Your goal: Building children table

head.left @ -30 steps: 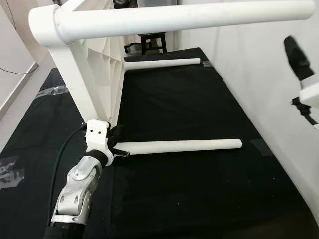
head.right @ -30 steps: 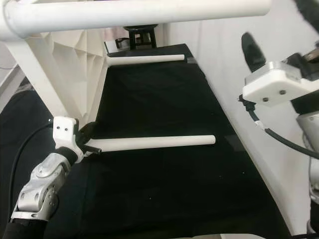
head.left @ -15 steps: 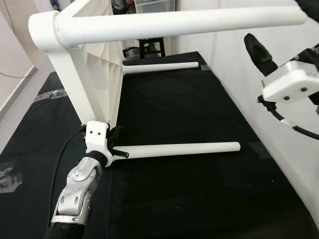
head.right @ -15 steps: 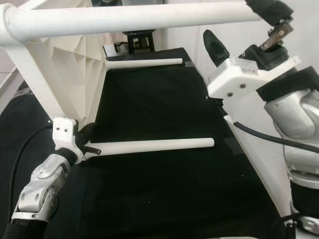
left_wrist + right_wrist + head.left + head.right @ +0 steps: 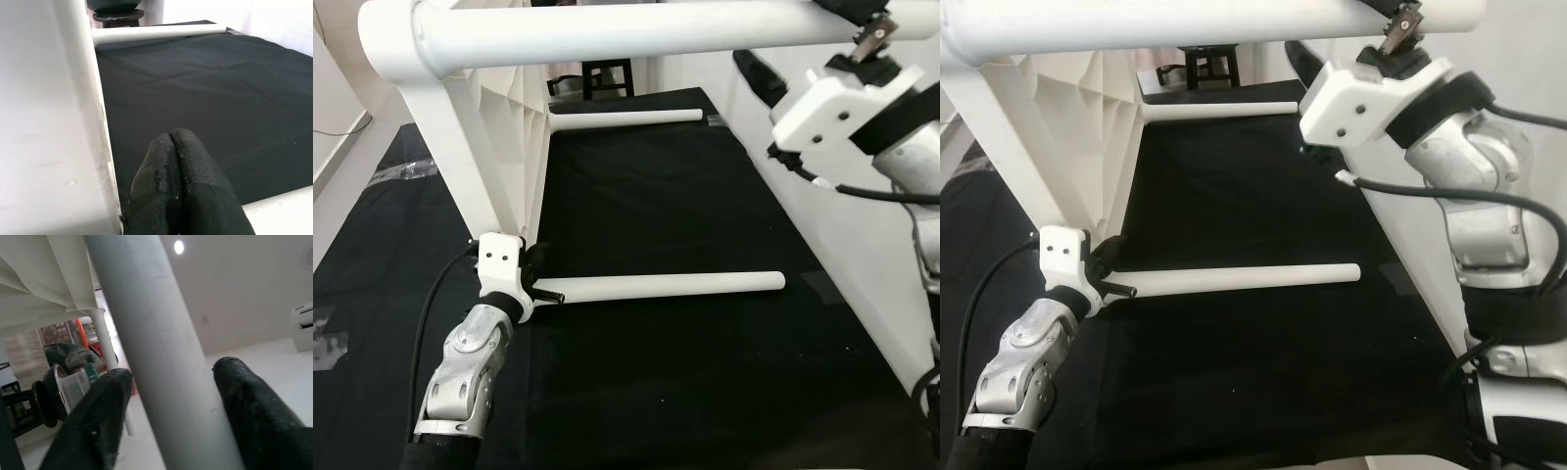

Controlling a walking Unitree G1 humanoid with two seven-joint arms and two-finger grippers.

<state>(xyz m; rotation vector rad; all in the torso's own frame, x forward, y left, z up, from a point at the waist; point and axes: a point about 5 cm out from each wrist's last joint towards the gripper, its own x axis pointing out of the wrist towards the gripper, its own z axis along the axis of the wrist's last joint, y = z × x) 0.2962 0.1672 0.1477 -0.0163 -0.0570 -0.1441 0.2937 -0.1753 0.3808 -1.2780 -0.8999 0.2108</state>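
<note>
With our right hand [image 5: 166, 406] spread open around the upper white cylindrical plastic table leg [image 5: 636, 24] and our left hand [image 5: 182, 191] pinched shut beside the lower 1 [image 5: 666, 286], a mistimed squeeze could tip the table sideways.

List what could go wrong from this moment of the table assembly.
1. The right tool straddles the upper leg with fingers open; closing off-centre could let the round tube slip.
2. The tabletop stands on edge on the black cloth; a sideways pull might tip it.
3. The left tool, shut beside the lower leg, may get pinched if the table shifts.
</note>
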